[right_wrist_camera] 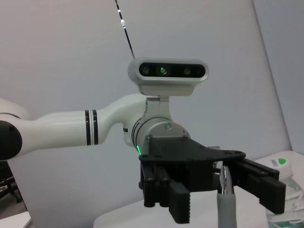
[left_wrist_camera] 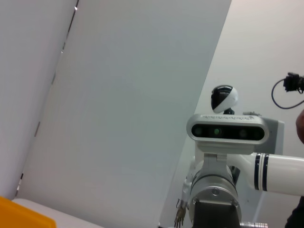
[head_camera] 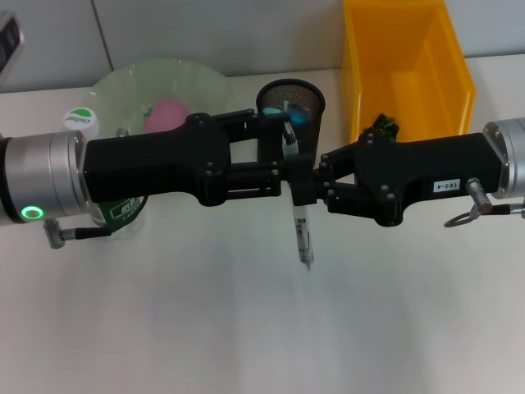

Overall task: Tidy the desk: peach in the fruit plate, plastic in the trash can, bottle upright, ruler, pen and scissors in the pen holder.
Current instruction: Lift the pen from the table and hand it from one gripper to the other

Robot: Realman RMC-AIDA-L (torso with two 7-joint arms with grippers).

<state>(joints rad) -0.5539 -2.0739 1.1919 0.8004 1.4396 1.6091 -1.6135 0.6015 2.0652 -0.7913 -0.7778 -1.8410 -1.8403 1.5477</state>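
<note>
One pink peach (head_camera: 166, 114) lies in one pale green glass plate (head_camera: 123, 82). There is one black mesh pen holder (head_camera: 291, 103) and one yellow plastic bin (head_camera: 406, 70). One clear plastic bottle with a white cap (head_camera: 79, 121) and one grey-barrelled pen (head_camera: 302, 234) are also in view.

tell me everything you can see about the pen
The pen is a slim grey and silver one with a clip, hanging roughly upright, tip up, above the white table. Its upper part sits where the left gripper and right gripper meet from opposite sides; the right one clamps it. It hangs just in front of the black mesh pen holder, not yet inside.
</note>
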